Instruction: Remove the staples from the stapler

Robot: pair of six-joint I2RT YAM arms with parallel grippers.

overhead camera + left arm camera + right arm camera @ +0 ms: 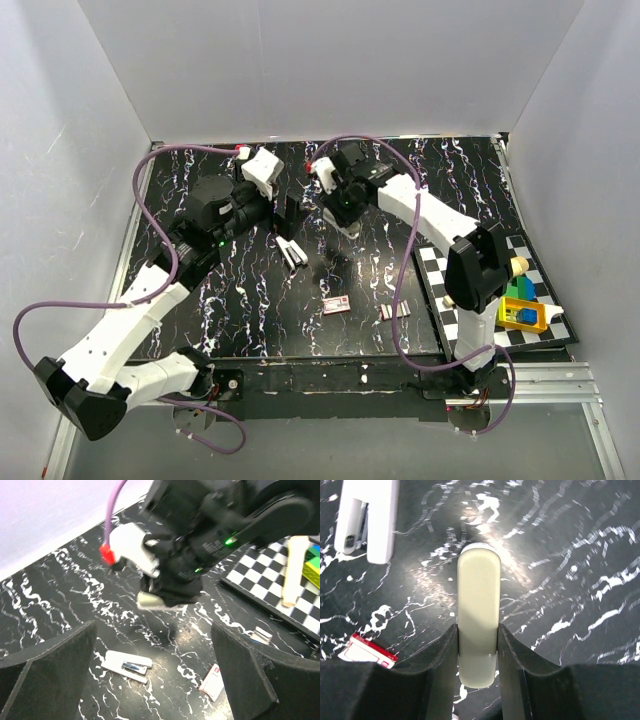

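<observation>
The white stapler (292,253) lies opened on the black marbled table, its metal staple track showing (127,665), and it also appears in the right wrist view (367,520). My left gripper (288,216) hovers well above and behind it, open and empty (155,680). My right gripper (347,222), a little right of the stapler, is shut on a cream rounded bar (478,605), held off the table (159,601). I cannot tell what this bar is.
A red-and-white staple box (337,305) lies in front of the stapler. A small pale strip (395,311) lies to its right. A checkered mat (440,272) at the right edge carries coloured blocks (520,308) and a wooden piece (291,570).
</observation>
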